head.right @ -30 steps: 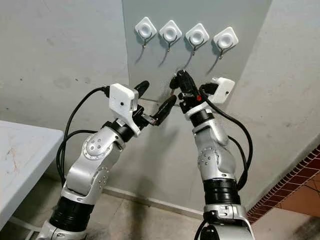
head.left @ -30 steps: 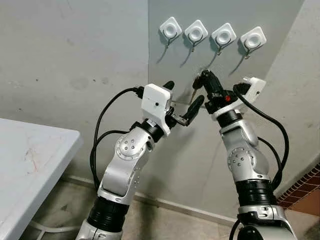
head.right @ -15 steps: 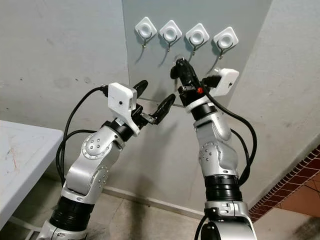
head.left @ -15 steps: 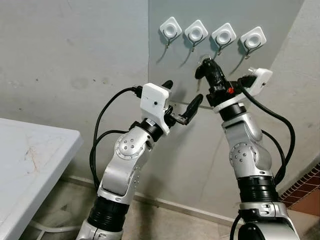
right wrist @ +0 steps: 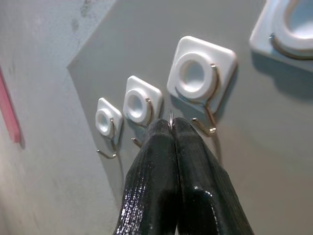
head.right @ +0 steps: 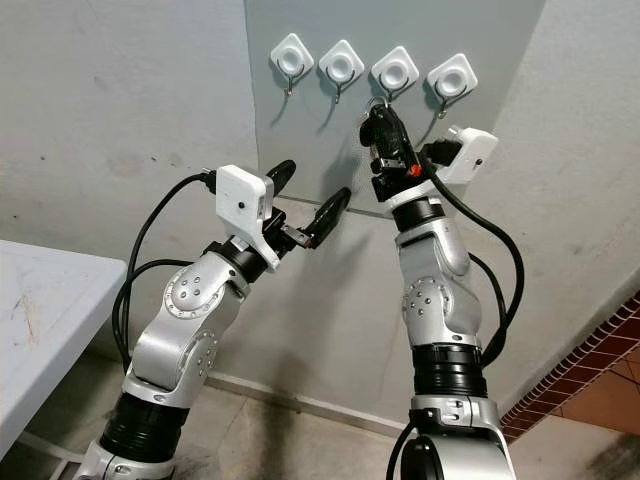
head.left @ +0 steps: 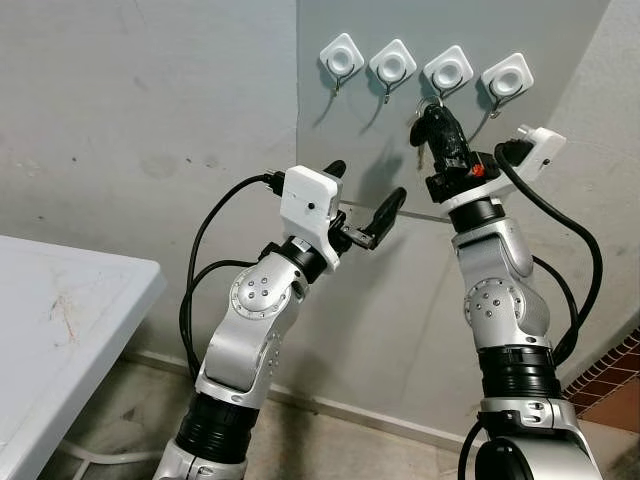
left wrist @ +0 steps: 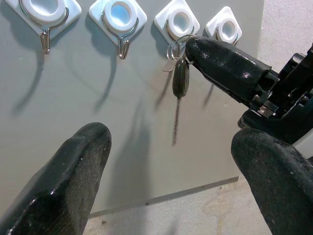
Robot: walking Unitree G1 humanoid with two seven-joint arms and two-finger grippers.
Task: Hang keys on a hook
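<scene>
Right gripper (left wrist: 193, 46) pinches the ring of the keys (left wrist: 180, 81) just below the third hook (left wrist: 178, 24), key hanging down. Left gripper (head.left: 362, 200), fingers spread and holding nothing, hovers lower, apart from this hook.

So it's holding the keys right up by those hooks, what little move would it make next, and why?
Probably a small nudge of the right gripper toward the third hook from the left, then a slight drop. Its fingers are pinched shut on the key ring, which sits right at that hook's wire, the key dangling below. Whether the ring is already over the tip can't be told.
</scene>
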